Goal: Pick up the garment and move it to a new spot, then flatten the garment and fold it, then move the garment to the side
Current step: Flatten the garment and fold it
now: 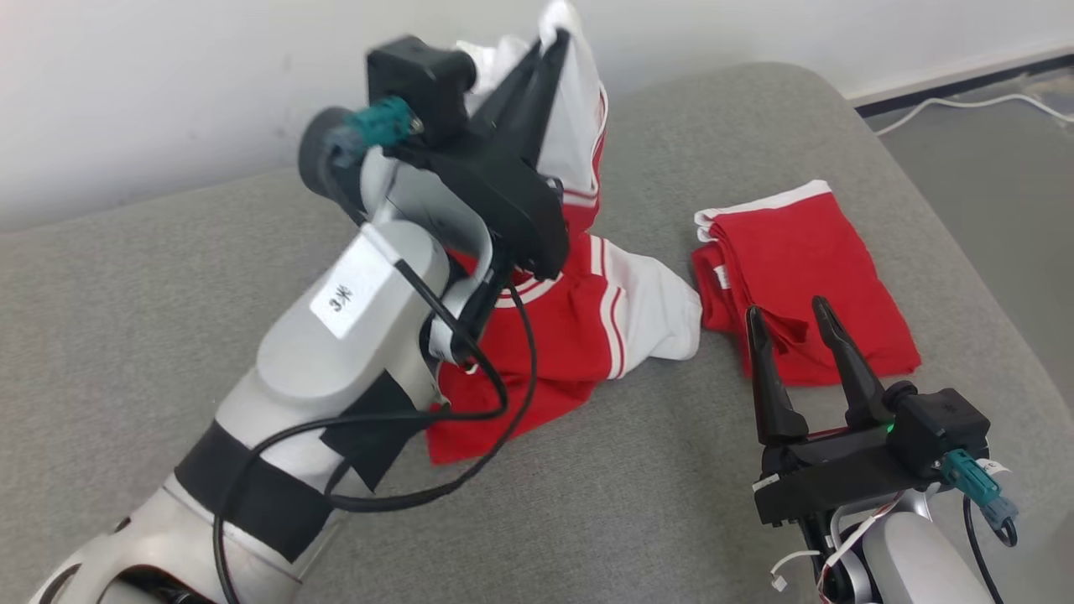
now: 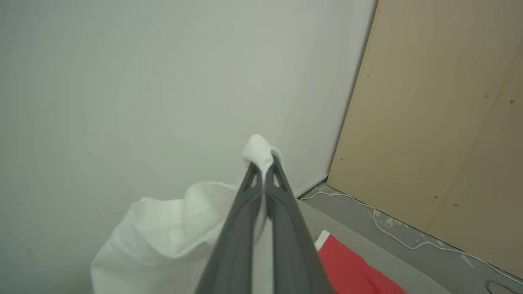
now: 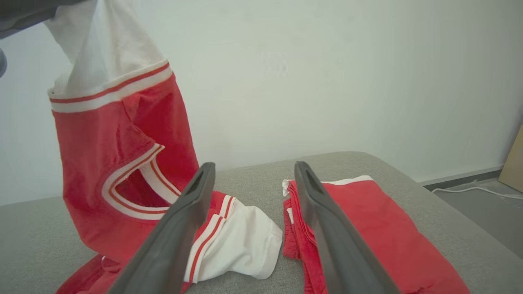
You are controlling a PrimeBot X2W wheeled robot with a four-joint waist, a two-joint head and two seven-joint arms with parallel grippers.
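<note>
Grey padded surface (image 1: 671, 503) before a white wall (image 1: 168, 84). The red-and-white garment (image 1: 579, 327) is held up by one white sleeve, on which the left gripper (image 1: 554, 46) is clamped. Its long axis is drawn steeply from that pinch down to the lower body, which is left resting on the surface. The right gripper (image 1: 784, 310), jaws parted and empty, is poised to the garment's right, at the near edge of a folded red cloth (image 1: 805, 252)

We record the head view looking steeply down on the cushion (image 1: 168, 335) from close above it. The left wrist view, raised high, looks along the left gripper (image 2: 266, 162) at the wall (image 2: 122, 81), the shirt (image 2: 163, 232) close under it. The right wrist view sits low, facing that wall. All three share the shirt and the red pile (image 1: 805, 268).
</note>
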